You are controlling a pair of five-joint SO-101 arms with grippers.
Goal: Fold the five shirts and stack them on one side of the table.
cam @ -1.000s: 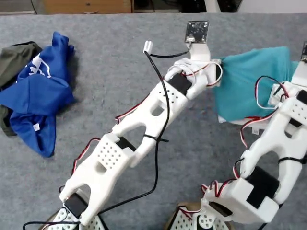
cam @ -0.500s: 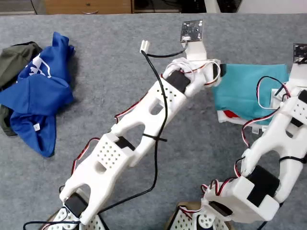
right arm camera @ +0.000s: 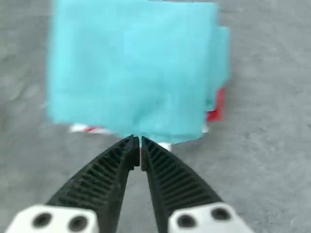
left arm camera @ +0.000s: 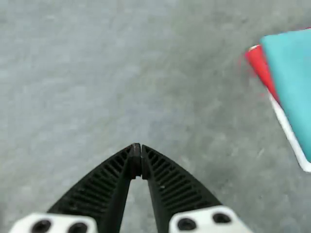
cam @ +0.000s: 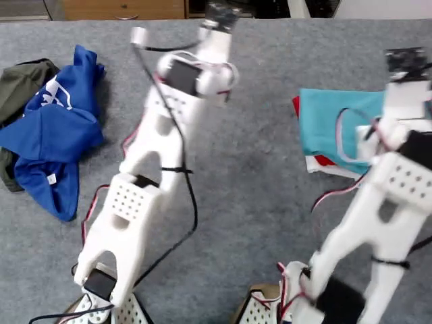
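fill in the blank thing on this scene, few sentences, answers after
The top shirt of the folded stack is ____. From under it peek a white edge and a ____ one. The crumpled shirt lying over the dark green shirt is ____. The left gripper, over the bare table, is ____ (open or shut).
Missing words: teal; red; blue; shut.
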